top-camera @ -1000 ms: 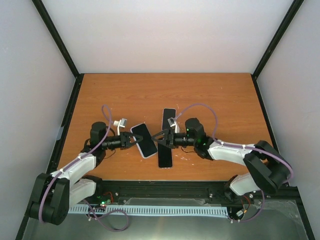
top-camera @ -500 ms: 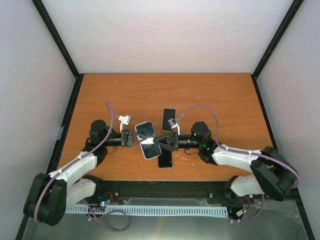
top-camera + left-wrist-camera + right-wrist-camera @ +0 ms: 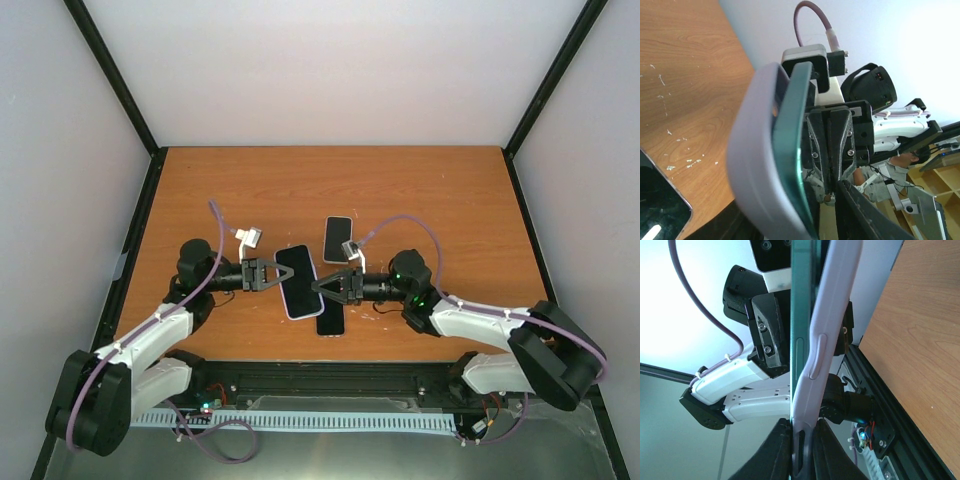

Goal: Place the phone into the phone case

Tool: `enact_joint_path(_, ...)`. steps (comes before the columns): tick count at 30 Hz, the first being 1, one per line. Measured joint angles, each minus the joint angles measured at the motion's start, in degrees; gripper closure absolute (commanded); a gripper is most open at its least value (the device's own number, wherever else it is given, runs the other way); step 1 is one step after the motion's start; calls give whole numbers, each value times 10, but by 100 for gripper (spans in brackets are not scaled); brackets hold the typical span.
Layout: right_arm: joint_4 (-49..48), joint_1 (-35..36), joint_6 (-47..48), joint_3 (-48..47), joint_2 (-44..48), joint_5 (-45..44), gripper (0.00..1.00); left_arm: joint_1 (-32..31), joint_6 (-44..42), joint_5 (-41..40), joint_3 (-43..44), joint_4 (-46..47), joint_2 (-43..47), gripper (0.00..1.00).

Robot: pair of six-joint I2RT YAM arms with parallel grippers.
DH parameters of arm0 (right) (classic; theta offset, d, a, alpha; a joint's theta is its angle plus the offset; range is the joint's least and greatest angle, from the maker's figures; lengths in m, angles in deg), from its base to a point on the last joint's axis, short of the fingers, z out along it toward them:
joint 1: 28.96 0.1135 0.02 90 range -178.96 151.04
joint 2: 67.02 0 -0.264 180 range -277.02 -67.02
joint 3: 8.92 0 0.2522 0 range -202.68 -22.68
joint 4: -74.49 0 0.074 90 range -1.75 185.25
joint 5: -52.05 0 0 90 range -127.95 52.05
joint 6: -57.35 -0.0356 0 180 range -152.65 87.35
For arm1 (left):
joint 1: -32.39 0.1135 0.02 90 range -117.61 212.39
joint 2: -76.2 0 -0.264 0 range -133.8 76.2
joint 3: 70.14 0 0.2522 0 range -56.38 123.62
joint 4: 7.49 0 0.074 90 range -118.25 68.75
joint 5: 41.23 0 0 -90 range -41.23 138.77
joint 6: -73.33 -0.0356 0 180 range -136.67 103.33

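**Two robot arms hold a phone and its case between them over a wooden tabletop**

Seen from above, the phone [image 3: 298, 281] sits screen up near the front middle of the orange-brown tabletop [image 3: 430, 190]. It lies in a pale lilac phone case [image 3: 757, 150].

The wrist cameras show the pair edge-on. The phone's teal side rests against the case but angles away from it toward one end, so it is not flush all round.

The left end effector [image 3: 272, 276] meets the phone at its 9 o'clock side. Its fingers stand apart around that edge, and a gap shows between one finger and the glass.

The right end effector [image 3: 322, 287] comes in from about 3 o'clock. Its fingers are pressed together on the rim of the phone case.

A second phone [image 3: 338, 239] lies flat on the tabletop at 1 o'clock from the held one, apart from it. A dark phone [image 3: 331, 320] lies at 5 o'clock, partly beneath the right end effector.
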Motion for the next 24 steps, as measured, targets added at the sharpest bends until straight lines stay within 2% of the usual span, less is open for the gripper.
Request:
enact_joint_path(2,20,1,9,0,13,-6,97,0,0,-7,0,-3,2,63)
enact_joint_path(5,55,2,25,-1,32,-16,96,0,0,-14,2,-8,6,76)
enact_joint_path(9,104,7,55,-9,51,-29,84,0,4,-19,3,-16,11,84)
enact_joint_path(15,180,11,93,-19,80,-50,67,-2,4,-9,5,-15,28,87)
enact_joint_path(24,239,11,123,-74,89,-60,56,-6,-9,19,5,-14,39,86)
